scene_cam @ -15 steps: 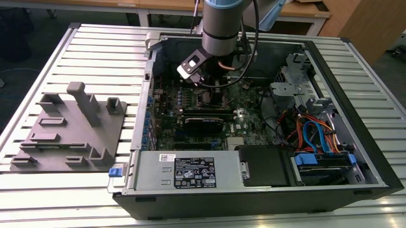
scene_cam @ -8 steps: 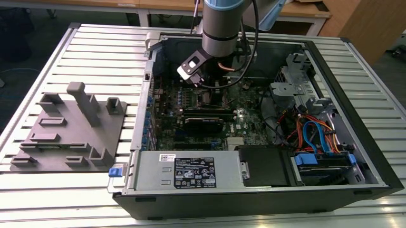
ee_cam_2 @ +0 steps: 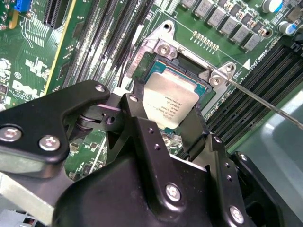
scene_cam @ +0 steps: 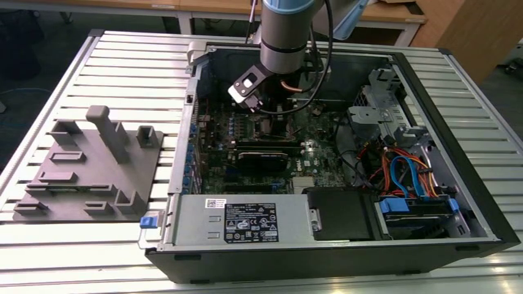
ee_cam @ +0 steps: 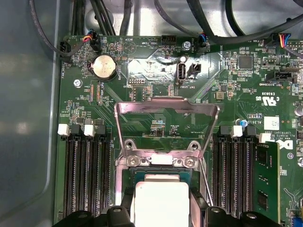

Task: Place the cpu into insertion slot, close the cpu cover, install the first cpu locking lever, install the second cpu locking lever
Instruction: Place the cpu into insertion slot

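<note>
First wrist view — one cpu [ee_cam: 160, 202], one cpu cover [ee_cam: 165, 105].

Printed white label [scene_cam: 252, 222] on power supply [scene_cam: 192, 223]; dark print on cpu [ee_cam_2: 171, 105] top; white silkscreen lettering on motherboard [ee_cam: 227, 90]; white triangle [ee_cam_2: 245, 62] beside insertion slot [ee_cam_2: 187, 71] corner; wording too small

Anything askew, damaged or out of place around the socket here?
Nothing stands out. The cpu lies square over the insertion slot, the cpu cover stands hinged open, and one thin locking lever juts free. No damage is visible.
</note>
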`<state>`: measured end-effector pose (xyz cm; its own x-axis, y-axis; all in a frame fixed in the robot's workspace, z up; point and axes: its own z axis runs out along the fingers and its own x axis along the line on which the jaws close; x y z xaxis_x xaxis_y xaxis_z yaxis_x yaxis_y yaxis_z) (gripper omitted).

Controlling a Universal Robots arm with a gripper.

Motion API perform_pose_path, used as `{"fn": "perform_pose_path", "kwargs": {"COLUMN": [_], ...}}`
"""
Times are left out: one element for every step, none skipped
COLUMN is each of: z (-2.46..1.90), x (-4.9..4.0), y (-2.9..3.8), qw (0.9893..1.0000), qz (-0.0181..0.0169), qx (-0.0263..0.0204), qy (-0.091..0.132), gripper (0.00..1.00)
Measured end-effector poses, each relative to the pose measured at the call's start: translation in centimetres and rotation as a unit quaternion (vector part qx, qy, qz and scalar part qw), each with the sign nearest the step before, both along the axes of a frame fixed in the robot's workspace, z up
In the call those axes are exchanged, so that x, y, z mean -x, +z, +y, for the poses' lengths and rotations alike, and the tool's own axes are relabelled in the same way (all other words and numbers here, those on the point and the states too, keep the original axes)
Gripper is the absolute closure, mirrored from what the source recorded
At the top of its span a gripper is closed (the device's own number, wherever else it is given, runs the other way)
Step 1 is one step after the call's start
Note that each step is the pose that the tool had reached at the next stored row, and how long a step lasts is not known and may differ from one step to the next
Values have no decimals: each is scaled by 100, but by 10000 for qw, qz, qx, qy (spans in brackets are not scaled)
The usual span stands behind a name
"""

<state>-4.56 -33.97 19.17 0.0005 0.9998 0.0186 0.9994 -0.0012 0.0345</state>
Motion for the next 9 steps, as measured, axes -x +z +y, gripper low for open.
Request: {"fn": "perform_pose_path", "kwargs": {"z": [0,0,0,0,0,0,0,0,0], "x": [0,0,0,0,0,0,0,0,0], "y": [0,0,0,0,0,0,0,0,0], "qw": [10000,10000,10000,10000,10000,10000,10000,10000,10000], "qz": [0,0,0,0,0,0,0,0,0], "qx": [0,0,0,-1,-1,-1,-3,-3,-2], "qy": [0,0,0,0,0,0,0,0,0], "gripper": [46,46,46,46,46,46,46,46,46]}}
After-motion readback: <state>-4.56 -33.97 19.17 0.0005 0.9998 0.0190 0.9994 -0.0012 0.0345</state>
